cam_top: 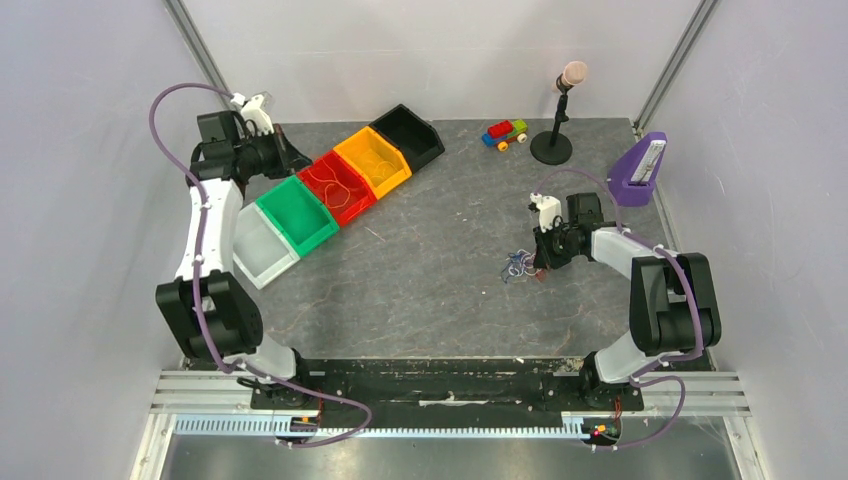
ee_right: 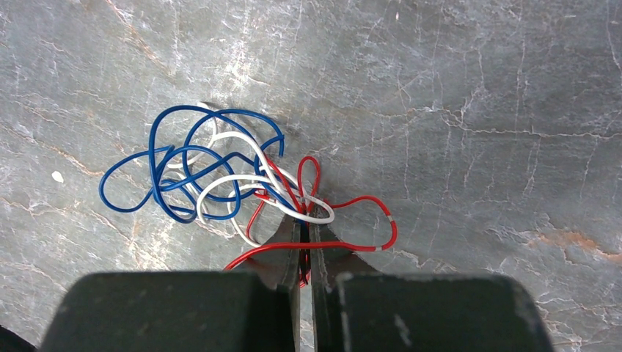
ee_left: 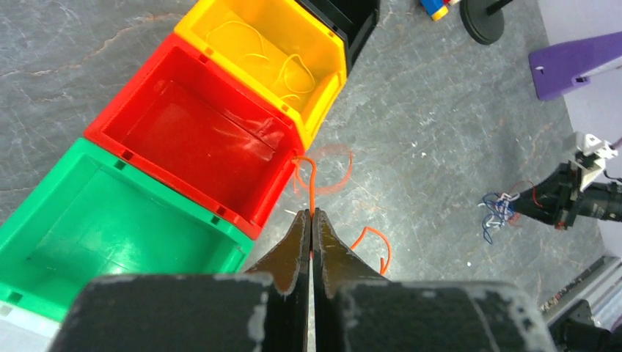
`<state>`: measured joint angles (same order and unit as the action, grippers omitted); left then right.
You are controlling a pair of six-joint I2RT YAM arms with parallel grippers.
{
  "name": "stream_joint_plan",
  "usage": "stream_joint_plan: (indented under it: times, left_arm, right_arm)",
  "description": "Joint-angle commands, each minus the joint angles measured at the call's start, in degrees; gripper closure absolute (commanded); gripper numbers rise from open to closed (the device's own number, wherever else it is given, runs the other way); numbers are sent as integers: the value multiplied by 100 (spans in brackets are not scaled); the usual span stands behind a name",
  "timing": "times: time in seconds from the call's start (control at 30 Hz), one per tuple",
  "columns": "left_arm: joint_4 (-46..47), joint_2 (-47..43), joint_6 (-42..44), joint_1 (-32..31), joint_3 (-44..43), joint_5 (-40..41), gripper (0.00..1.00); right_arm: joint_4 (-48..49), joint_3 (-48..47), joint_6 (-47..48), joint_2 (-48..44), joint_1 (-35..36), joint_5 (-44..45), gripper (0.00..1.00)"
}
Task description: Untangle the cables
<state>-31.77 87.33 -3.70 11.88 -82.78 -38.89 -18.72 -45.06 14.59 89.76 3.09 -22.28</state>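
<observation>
My left gripper [ee_left: 312,214] is shut on a thin orange cable [ee_left: 312,182]. The cable hangs curling from the tips beside the red bin [ee_left: 147,139], with a loop [ee_left: 375,242] to the right. In the top view this gripper [cam_top: 288,158] is raised at the back left, by the bins. My right gripper [ee_right: 303,220] is shut on a red cable [ee_right: 367,202] at the edge of a tangle of blue, white and red cables [ee_right: 205,172] lying on the table. The tangle [cam_top: 518,266] lies just left of the right gripper [cam_top: 540,262]. Yellow cables [ee_left: 282,62] lie in the yellow bin [ee_left: 334,70].
A row of bins runs diagonally at the back left: white [cam_top: 262,250], green [cam_top: 297,212], red [cam_top: 338,185], yellow [cam_top: 375,160], black [cam_top: 410,135]. A toy car [cam_top: 505,133], a microphone stand [cam_top: 556,140] and a purple holder [cam_top: 640,168] stand at the back right.
</observation>
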Motion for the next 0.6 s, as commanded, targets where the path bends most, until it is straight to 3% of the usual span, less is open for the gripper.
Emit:
stream_joint_plan:
  times: [0.0, 0.23, 0.4, 0.57]
  left_arm:
    - [684, 419, -358, 25, -302, 348, 98]
    - [1058, 1604, -463, 25, -958, 966, 98]
    - [1607, 1846, -397, -25, -1013, 1525, 98]
    - [2431, 1868, 146, -505, -589, 2103, 98]
  right_arm:
    - [-508, 43, 99, 214, -57, 308, 100]
    - [-597, 23, 145, 184, -62, 342, 100]
    - [-604, 45, 141, 173, -61, 283, 100]
    - [-588, -2, 63, 308, -60, 203, 100]
